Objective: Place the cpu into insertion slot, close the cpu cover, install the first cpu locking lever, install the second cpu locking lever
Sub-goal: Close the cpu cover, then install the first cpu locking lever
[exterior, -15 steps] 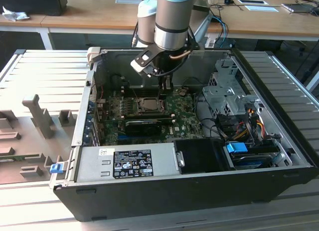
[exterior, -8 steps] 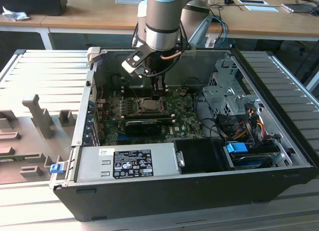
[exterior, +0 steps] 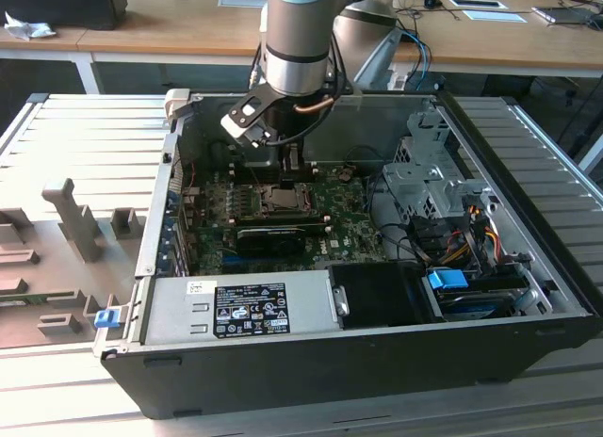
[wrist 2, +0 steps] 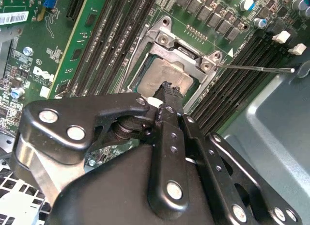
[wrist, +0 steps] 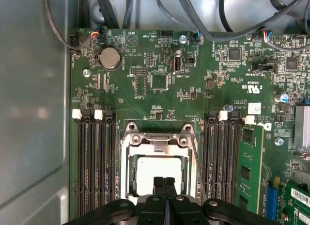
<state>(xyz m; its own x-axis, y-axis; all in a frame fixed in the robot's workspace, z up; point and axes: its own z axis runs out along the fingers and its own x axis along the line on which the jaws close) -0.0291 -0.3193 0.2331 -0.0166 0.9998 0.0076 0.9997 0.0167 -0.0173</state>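
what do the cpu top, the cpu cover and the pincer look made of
cpu: pale silver-grey metal top, matte, with a soft dull glare.
cpu cover: bare grey metal plate, probably stamped steel, with a brighter sheen along its edges.
pincer: black, semi-gloss links with silver pins; coated metal or hard plastic, cannot tell which.

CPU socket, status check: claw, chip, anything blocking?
Shut claw, tips over the cpu. It sits in the insertion slot, cpu cover looks down over it. One locking lever stands free, unlatched. No obstruction seen.
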